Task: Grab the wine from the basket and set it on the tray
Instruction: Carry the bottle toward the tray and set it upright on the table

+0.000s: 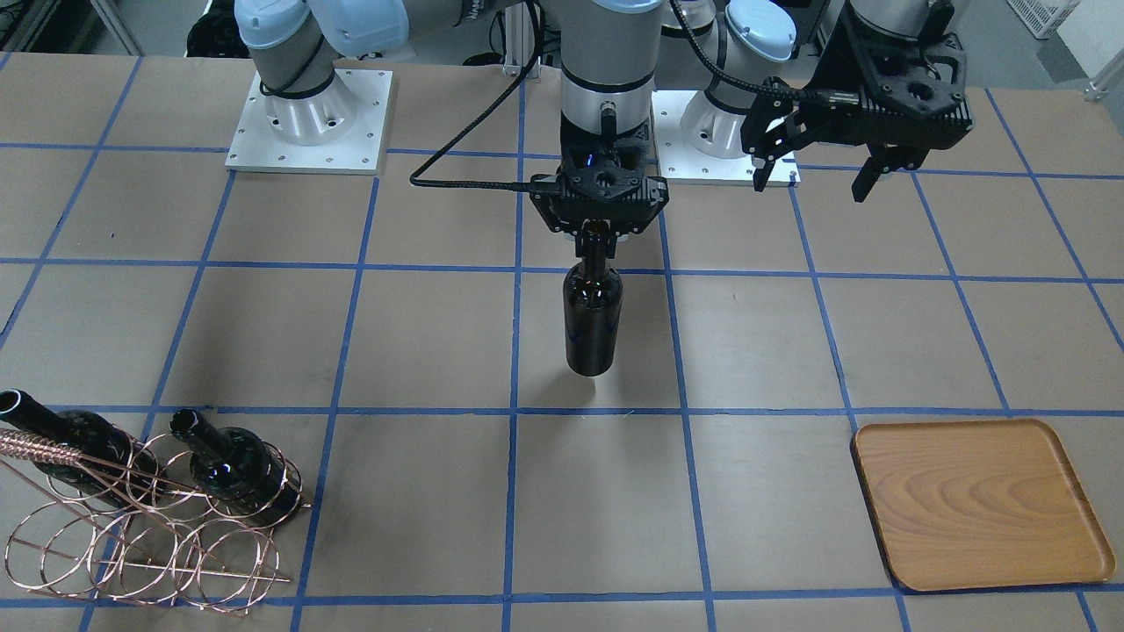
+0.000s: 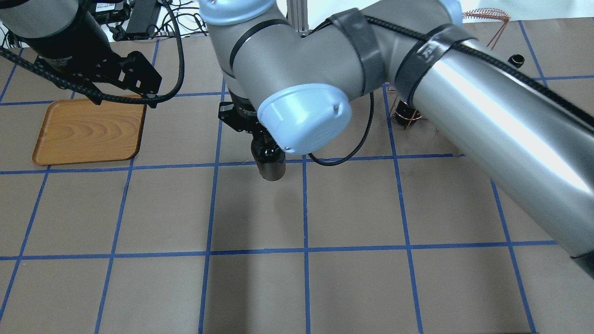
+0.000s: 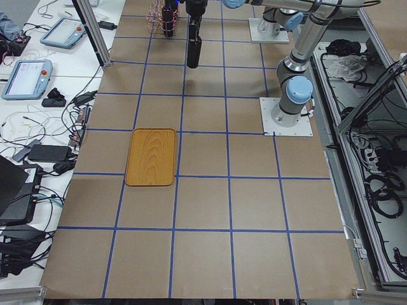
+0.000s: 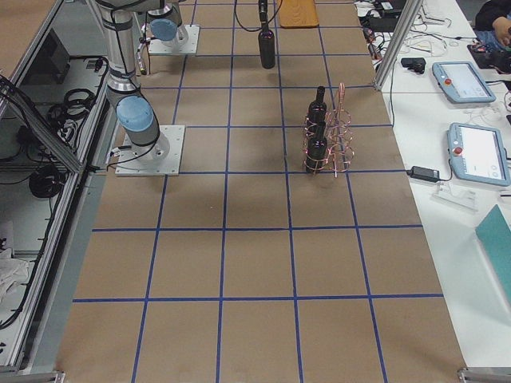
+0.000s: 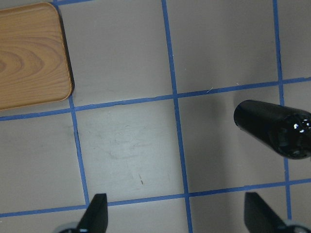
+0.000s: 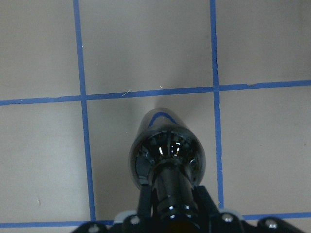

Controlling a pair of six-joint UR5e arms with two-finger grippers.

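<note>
Directly below the right end effector [image 1: 597, 235] — wine [image 1: 593, 320], neck clamped.

From overhead, the right arm [image 2: 464, 93] hid most of the basket [image 2: 407, 119] at the tabletop's far right corner, and the neck of the wine [image 2: 271, 167]. The left wrist view's edges clipped the tray [image 5: 29, 53] and the wine's neck end.

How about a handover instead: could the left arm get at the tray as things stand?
Probably yes. The left gripper hangs open and empty on the same side as the tray, which is bare; the right gripper holds the wine mid-table, out of the path.
</note>
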